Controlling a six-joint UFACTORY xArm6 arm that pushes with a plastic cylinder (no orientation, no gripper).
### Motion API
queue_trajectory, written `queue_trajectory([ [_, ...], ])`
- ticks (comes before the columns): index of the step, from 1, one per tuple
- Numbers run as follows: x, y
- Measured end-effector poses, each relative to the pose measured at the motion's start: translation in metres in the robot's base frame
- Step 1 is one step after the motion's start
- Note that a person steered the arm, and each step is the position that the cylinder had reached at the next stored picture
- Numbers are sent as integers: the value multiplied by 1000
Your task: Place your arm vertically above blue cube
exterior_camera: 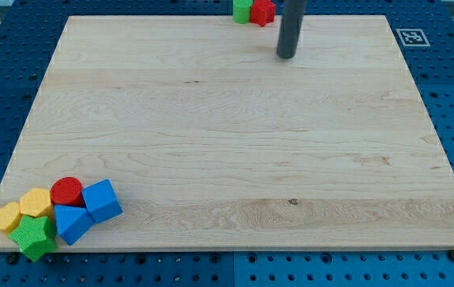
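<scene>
The blue cube [102, 201] lies near the board's bottom left corner, at the right edge of a cluster of blocks. My tip [286, 56] is near the view's top, right of centre, far up and to the right of the blue cube. It touches no block. The rod rises out of the view's top.
In the cluster with the cube are a red cylinder [67, 191], a second blue block [72, 223], a yellow hexagonal block [36, 202], a yellow heart [4, 218] and a green star [34, 237]. A green block [242, 9] and a red block [262, 11] sit at the top edge, left of the rod. A marker tag [411, 37] is at the wooden board's [234, 143] top right corner.
</scene>
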State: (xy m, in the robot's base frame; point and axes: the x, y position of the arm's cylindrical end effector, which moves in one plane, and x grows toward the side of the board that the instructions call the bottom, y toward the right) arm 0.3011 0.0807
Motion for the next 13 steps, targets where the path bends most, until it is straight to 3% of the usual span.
queue_trajectory([
  [5, 162, -149],
  [8, 139, -208],
  [10, 139, -211],
  [13, 129, -291],
])
